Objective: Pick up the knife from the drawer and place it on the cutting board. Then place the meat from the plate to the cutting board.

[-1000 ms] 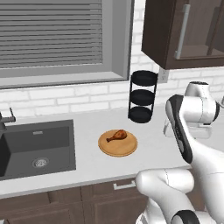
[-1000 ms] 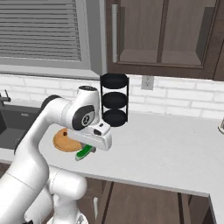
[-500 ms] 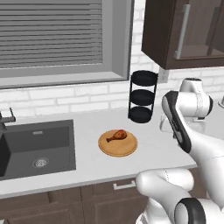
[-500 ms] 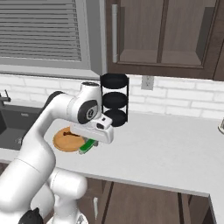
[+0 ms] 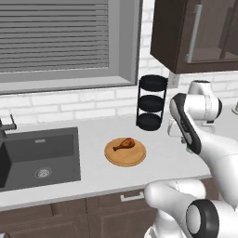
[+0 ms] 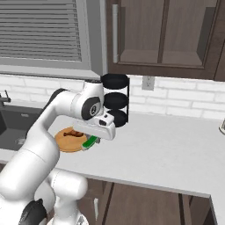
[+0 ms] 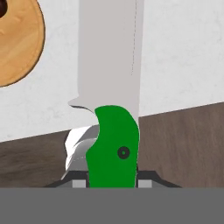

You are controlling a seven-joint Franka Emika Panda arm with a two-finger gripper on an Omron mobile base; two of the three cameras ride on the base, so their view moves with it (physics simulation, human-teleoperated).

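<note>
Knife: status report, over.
Hand shut on knife, held above the counter edge. Meat on the plate. Tiered rack stands behind the hand.

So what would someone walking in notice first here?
Probably the green-handled knife with a pale blade, clamped in the white arm's gripper above the grey counter. Just left of it sits a round tan wooden plate carrying a reddish-brown drumstick, with a black three-tier rack behind.
</note>
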